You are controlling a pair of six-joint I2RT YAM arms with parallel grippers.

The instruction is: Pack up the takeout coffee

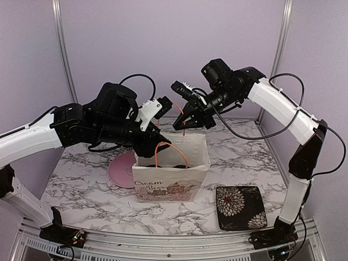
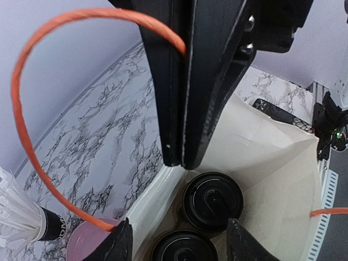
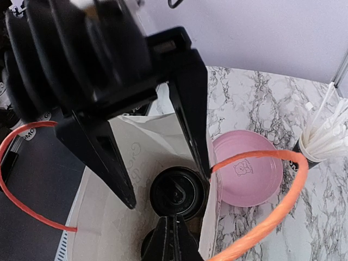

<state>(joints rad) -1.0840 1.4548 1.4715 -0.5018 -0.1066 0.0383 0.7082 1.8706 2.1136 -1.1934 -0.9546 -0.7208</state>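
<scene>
On marbled tabletop (image 1: pixel 92 190), lilac walls (image 1: pixel 163 38): left claw (image 2: pixel 179 242) wide over bag (image 1: pixel 168 182), right claw (image 1: pixel 184 124) pinching orange handle (image 3: pixel 298 174)

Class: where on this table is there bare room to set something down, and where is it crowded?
Bare table: front left, between plate and near edge; right rear, behind the tray, beside the bag. Crowded: the bag, two cups inside, left gripper open and right gripper shut on its handle above.

There are two black-lidded cups (image 2: pixel 212 202) (image 2: pixel 184 249), one paper bag (image 1: pixel 168 185) with two loops of orange handle (image 3: pixel 280 205), one pink plate (image 1: pixel 120 169) and one floral tray (image 1: pixel 241 207). One black cup of white sticks (image 2: pixel 51 225) — the sticks themselves are too bunched to count, probably well over ten.
</scene>
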